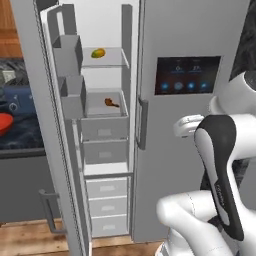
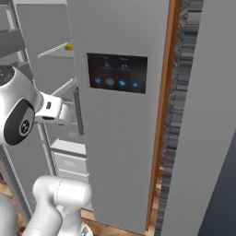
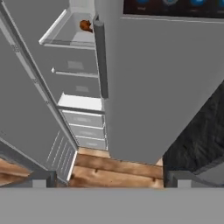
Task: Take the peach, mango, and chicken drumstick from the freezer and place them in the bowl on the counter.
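Note:
The freezer (image 1: 106, 150) stands open, its long door (image 1: 42, 125) swung out to the left. The green-yellow mango (image 1: 98, 52) lies on the upper clear shelf and peeks past the wider door as a yellow spot, the mango (image 2: 69, 46). One shelf lower lies the reddish-brown chicken drumstick (image 1: 111, 103), also at the top of the hand view, drumstick (image 3: 85, 25). The peach is out of view. The red-orange bowl (image 1: 4, 123) sits on the dark counter (image 1: 20, 137) at far left. My gripper (image 3: 108, 178) is open and empty, held back from the freezer and looking down at its lower drawers.
The wider grey door with the screen (image 1: 187, 75) is closed to the right of the freezer, its vertical handle (image 3: 100, 61) near the opening. Grey drawers (image 3: 83, 118) fill the freezer's lower part. Wooden floor (image 3: 118, 168) lies below.

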